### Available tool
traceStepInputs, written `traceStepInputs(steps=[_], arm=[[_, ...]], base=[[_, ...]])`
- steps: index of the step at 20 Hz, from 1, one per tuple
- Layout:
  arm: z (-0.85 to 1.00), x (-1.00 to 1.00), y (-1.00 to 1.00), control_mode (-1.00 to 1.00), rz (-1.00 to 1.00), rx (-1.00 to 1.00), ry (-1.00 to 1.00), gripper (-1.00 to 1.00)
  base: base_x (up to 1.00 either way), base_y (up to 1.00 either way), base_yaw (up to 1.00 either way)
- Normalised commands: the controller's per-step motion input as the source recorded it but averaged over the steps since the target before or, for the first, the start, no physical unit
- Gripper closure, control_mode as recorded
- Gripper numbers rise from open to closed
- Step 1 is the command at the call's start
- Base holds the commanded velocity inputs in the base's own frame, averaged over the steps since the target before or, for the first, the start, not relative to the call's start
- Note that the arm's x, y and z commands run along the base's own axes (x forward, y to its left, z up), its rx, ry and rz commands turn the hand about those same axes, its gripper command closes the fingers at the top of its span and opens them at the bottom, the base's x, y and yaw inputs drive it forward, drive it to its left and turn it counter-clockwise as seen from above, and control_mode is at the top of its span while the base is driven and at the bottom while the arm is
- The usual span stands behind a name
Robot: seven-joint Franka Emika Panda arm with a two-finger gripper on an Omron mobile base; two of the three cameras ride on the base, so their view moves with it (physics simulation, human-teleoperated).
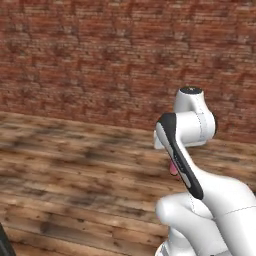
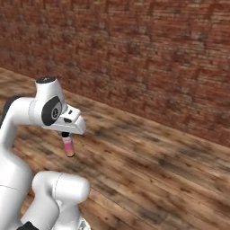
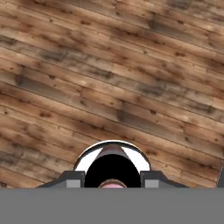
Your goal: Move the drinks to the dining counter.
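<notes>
Brick wall [image 1: 100, 55]: red-brown brick fills the whole far side in both base views, running unbroken from edge to edge; its foot meets the floor in one long straight line.
Wooden floor [image 1: 75, 170]: dark, worn planks spread from the wall's foot toward the robot; wide bare boards lie to the arm's left in the left base view and to its right in the right base view, and in the hand view more bare boards stretch away beneath the hand.
Arm: white, folded high over its base, the hand pointing down above the floor and well short of the wall.
Gripper [image 2: 68, 140]: hangs below the white hand, its fingers closed on the small pink bottle near its top.
Small pink bottle [image 2: 68, 147]: held upright and clear of the floor, its lower end hanging free below the fingers; in the left base view a sliver of pink [image 1: 173, 168] peeks from behind the arm's dark-trimmed link; in the hand view its dark cap [image 3: 113, 168] sits between the fingertips.
</notes>
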Motion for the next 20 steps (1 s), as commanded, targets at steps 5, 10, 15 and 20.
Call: traceStepInputs(steps=[5, 10, 15, 20], arm=[[0.0, 0.0, 0.0, 1.0, 0.0, 0.0, 0.0, 1.0], [0.0, 0.0, 0.0, 1.0, 0.0, 0.0, 0.0, 1.0], [0.0, 0.0, 0.0, 1.0, 0.0, 0.0, 0.0, 1.0], [0.0, 0.0, 0.0, 1.0, 0.0, 0.0, 0.0, 1.0]], base=[[1.0, -0.15, 0.66], [1.0, -0.1, 0.64], [1.0, -0.12, 0.63], [1.0, -0.37, 0.57]])
